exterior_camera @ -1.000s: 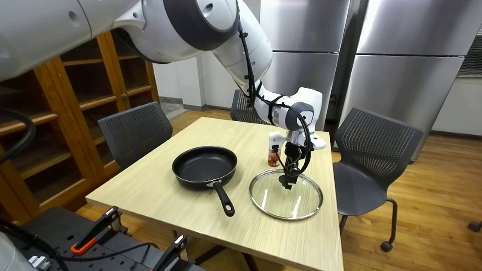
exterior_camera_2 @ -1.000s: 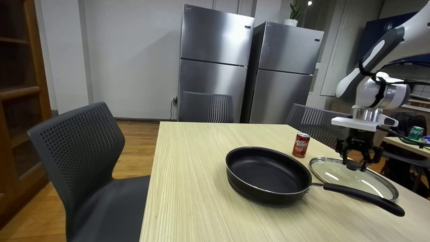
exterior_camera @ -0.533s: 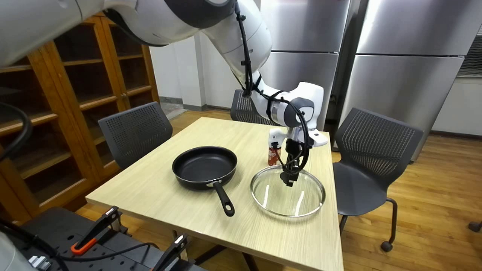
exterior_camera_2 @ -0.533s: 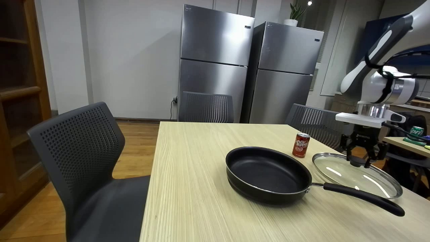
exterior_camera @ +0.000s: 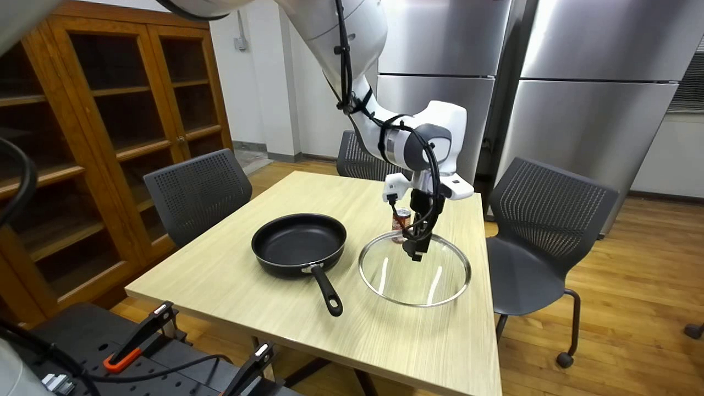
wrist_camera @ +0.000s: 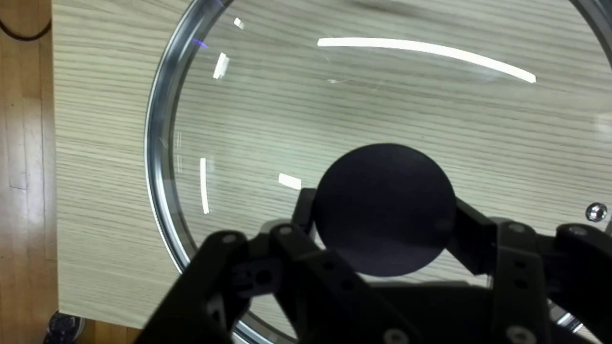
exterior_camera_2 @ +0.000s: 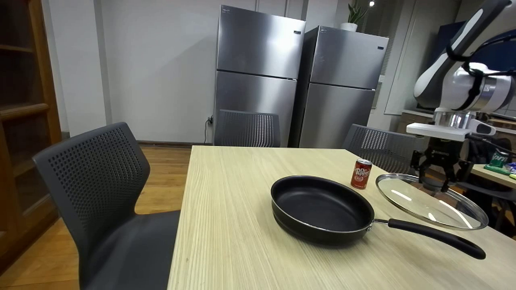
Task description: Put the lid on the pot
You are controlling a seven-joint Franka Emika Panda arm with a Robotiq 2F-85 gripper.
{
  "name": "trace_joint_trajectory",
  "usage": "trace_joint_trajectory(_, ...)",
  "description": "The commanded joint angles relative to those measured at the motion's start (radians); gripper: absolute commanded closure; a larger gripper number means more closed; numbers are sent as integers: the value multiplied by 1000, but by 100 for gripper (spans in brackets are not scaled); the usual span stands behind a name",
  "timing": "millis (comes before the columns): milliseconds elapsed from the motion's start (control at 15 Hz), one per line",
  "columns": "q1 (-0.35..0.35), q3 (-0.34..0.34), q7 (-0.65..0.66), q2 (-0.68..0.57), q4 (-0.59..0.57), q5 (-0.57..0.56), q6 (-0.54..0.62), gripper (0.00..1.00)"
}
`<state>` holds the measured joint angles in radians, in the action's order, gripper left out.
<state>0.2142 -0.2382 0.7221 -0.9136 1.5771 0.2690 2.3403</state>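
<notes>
The round clear glass lid (exterior_camera: pixel 393 280) with its silvery rim hangs from my gripper (exterior_camera: pixel 416 253), above the right part of the table in an exterior view. It also shows (exterior_camera_2: pixel 423 207) behind the pan's handle. In the wrist view the fingers of my gripper (wrist_camera: pixel 385 215) press on both sides of the lid's dark knob (wrist_camera: pixel 385 200). My gripper (exterior_camera_2: pixel 433 184) is shut on this knob, and the lid looks slightly tilted. The pot, a black frying pan (exterior_camera: pixel 300 242), stands uncovered on the table beside the lid; it also shows in the exterior view (exterior_camera_2: pixel 322 205).
A red can (exterior_camera_2: pixel 361 174) stands on the table (exterior_camera: pixel 357 330) near the pan and is seen partly behind the lid. The pan's long handle (exterior_camera_2: pixel 437 235) points toward the lid's side. Dark chairs (exterior_camera: pixel 201 195) stand round the table.
My gripper has risen with the lid held by its knob, lifting it off the table. The pan and can have not moved.
</notes>
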Motion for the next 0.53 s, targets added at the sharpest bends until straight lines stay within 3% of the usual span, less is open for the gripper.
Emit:
trace_joint_trajectory(0, -38, -9, 14, 141, 143, 4, 36, 63)
trace_joint_trajectory(467, -95, -8, 21, 245, 246, -11, 51, 63)
